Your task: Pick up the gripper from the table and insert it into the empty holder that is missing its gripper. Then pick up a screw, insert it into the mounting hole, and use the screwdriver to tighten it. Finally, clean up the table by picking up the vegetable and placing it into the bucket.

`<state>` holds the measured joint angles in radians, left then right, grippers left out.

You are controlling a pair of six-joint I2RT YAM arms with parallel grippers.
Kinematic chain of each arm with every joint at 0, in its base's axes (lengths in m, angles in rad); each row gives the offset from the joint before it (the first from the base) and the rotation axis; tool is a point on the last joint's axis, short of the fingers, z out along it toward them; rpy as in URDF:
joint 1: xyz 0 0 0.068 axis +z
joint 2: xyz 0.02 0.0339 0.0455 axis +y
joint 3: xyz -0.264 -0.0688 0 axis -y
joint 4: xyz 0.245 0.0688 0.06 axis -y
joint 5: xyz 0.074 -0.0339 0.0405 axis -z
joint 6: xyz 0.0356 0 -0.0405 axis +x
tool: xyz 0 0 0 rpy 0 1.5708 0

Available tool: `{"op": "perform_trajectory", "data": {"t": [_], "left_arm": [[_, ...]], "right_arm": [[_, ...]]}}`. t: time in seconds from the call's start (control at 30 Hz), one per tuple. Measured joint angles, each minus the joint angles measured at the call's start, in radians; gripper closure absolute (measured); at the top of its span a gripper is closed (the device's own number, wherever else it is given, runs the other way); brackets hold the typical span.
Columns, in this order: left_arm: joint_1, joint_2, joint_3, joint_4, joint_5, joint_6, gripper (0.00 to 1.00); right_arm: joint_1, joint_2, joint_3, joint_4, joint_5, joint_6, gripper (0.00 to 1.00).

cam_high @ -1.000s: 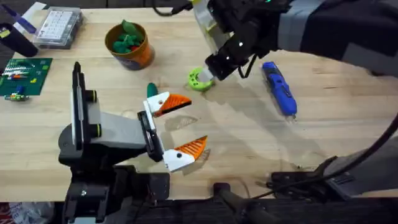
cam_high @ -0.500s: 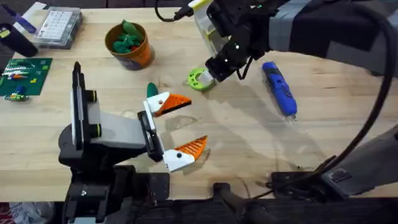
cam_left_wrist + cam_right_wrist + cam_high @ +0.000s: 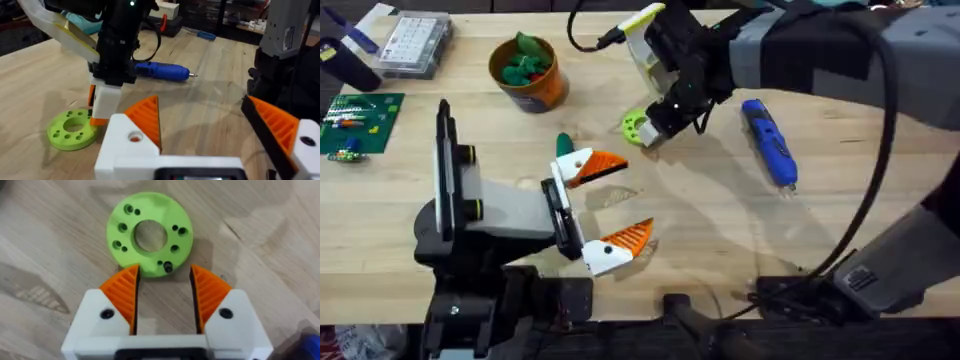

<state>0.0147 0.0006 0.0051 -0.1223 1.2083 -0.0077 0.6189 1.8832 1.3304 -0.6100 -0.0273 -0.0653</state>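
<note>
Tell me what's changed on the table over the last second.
The right end effector has lowered slightly toward the table, over the green ring, fingers open around its near edge and nothing gripped. The ring, the blue screwdriver, the orange bucket and the gray gripper body with its two orange fingers stayed put.

The right arm's body is covering part of the green disc (image 3: 637, 125) overhead. The screwdriver (image 3: 310, 342) is showing as a blue sliver, cut off at the right wrist view's corner.
</note>
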Motion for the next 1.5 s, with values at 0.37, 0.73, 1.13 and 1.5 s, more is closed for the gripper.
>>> {"op": "perform_trajectory", "data": {"t": [0.37,0.73,1.13,1.5], "left_arm": [[0.0,0.0,0.0,0.0,0.0,0.0,0.011],[0.0,0.0,0.0,0.0,0.0,0.0,0.011],[0.0,0.0,0.0,0.0,0.0,0.0,0.011],[0.0,0.0,0.0,0.0,0.0,0.0,0.011]], "right_arm": [[0.0,0.0,0.0,0.012,0.0,0.002,0.457],[0.0,0.0,0.0,0.04,0.0,0.008,0.617],[0.0,0.0,0.0,0.041,0.003,0.011,0.987],[0.0,0.0,0.0,0.036,0.003,0.012,0.997]]}}
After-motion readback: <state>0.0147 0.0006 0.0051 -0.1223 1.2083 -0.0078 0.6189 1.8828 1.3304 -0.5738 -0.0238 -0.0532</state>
